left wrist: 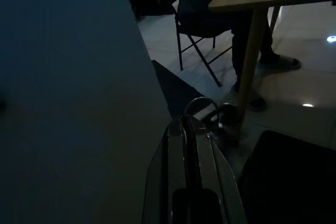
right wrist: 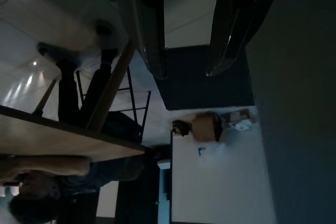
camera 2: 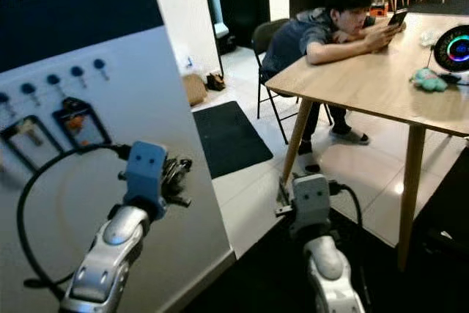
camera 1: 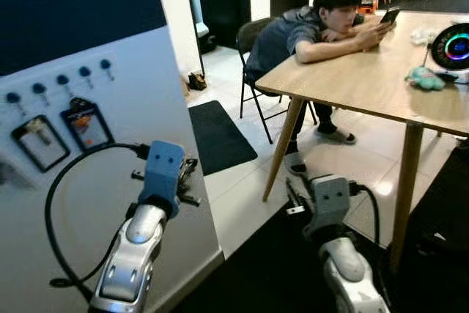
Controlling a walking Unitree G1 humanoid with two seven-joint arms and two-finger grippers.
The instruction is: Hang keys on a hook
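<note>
Metal keys (left wrist: 207, 113) are dangling from my left gripper (camera 1: 185, 178), fingers pinched together on them; swinging toward the hooks (camera 1: 86, 73) up-left risks missing.

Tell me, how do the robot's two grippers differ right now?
The left gripper is raised beside the white wall panel, below the row of hooks; the right gripper hangs low over the floor. The left's fingers are shut on a key ring; the right's fingers stand apart, holding nothing. Both have black fingers, but the left's wrist housing is blue and the right's is grey.
</note>
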